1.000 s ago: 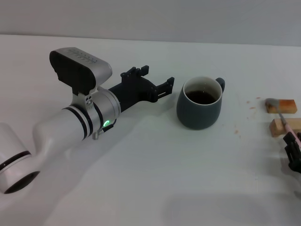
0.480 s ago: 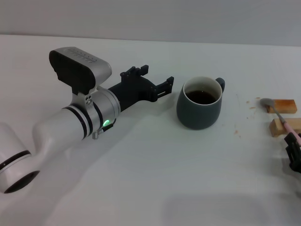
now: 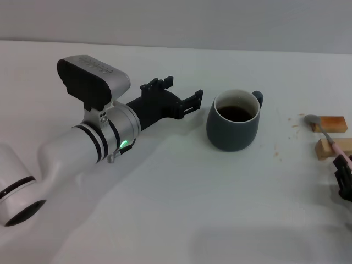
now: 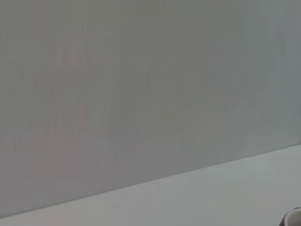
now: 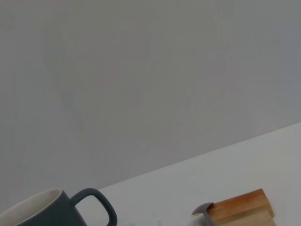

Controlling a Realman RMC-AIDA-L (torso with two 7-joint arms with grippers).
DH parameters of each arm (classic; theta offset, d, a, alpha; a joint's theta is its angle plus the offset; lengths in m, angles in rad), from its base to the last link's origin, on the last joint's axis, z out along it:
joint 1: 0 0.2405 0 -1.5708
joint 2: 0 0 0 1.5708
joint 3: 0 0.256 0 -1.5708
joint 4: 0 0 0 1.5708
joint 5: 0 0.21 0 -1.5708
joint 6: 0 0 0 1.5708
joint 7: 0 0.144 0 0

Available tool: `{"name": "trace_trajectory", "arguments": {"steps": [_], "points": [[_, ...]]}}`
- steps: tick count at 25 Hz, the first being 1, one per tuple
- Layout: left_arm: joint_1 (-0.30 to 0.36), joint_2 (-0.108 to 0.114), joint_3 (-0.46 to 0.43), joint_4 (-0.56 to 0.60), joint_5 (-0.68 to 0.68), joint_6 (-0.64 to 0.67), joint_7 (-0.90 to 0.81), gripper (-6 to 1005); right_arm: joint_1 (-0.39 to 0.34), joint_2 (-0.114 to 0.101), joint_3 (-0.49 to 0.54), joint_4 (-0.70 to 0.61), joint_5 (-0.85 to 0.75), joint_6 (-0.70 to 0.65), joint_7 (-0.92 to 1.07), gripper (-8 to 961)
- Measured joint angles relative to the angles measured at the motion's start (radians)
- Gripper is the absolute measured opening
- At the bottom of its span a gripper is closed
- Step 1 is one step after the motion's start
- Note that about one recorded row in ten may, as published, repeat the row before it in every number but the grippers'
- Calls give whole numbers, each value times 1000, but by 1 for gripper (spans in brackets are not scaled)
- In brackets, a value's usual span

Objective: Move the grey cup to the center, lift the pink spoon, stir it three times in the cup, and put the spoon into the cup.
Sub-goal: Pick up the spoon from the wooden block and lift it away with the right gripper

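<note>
The grey cup (image 3: 233, 126) stands mid-table, holding dark liquid, its handle to the far right. It also shows in the right wrist view (image 5: 47, 209), and as a sliver in the left wrist view (image 4: 294, 218). My left gripper (image 3: 182, 88) is open and empty, just left of the cup and not touching it. The pink spoon (image 3: 325, 132) lies across two wooden blocks, its silver bowl toward the far block; the bowl also shows in the right wrist view (image 5: 203, 209). My right gripper (image 3: 344, 177) is at the spoon's handle end, at the right edge of the head view.
Two tan wooden blocks (image 3: 330, 124) (image 3: 333, 147) lie at the right; one shows in the right wrist view (image 5: 240, 207). Small crumbs are scattered near them. My left arm (image 3: 82, 143) stretches over the table's left half.
The spoon's bowl has shifted slightly left, off the far block's end. The right gripper has closed a little. The left arm and the cup have not moved.
</note>
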Motion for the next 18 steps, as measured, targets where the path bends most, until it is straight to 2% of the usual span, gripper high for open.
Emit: {"name": "trace_trajectory", "arguments": {"steps": [18], "points": [[1, -2, 0, -8, 0, 0, -12, 840, 18, -3, 0, -18, 2, 27, 3, 216]]}}
